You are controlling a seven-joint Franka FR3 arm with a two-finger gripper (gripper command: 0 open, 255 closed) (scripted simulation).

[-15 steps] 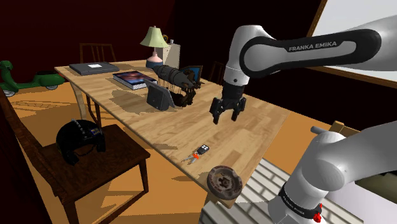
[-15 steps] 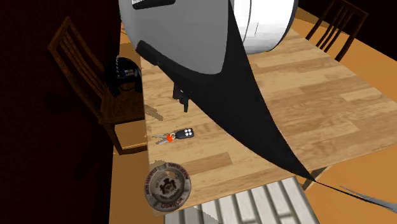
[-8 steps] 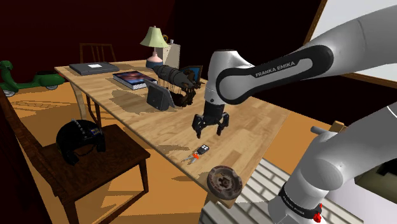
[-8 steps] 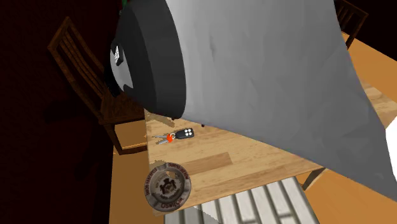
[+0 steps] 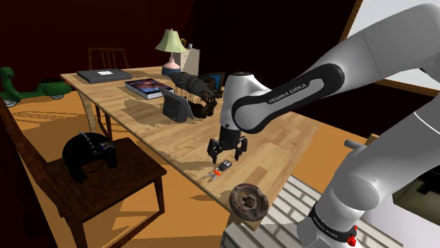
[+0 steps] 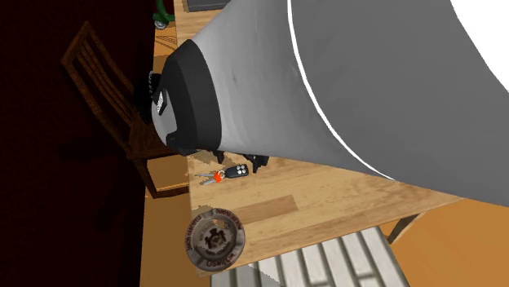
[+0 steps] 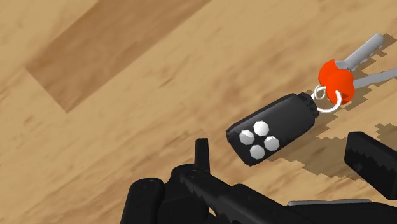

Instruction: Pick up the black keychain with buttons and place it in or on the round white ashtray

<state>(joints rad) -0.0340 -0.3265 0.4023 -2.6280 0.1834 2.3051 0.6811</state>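
Observation:
The black keychain fob [image 7: 272, 127] has several pale buttons, a ring, a red ball [image 7: 335, 76] and grey keys [image 7: 366, 54]. It lies flat on the wooden table [image 5: 282, 134] near the front edge. My gripper [image 5: 227, 150] hovers low just over the keychain [image 5: 224, 166], open. In the wrist view the fob lies between the fingertips [image 7: 202, 156] without touching them. The round ashtray [image 5: 248, 199] looks dark grey-brown with a lettered rim and sits at the table's near corner. In the second exterior view the keychain [image 6: 238, 170] lies above the ashtray [image 6: 214, 240], and the arm covers much of the table.
A wooden chair [image 5: 134, 176] with a black helmet [image 5: 88, 153] stands at the shoulder view's left. Further back on the table are dark clutter [image 5: 190, 95], a book [image 5: 149, 87], a lamp [image 5: 170, 49] and a flat grey case [image 5: 104, 75]. The table edge runs close to the ashtray.
The gripper has come down and toward the shoulder view's left, from mid-table height to just above the keychain. The keychain and ashtray have not moved.

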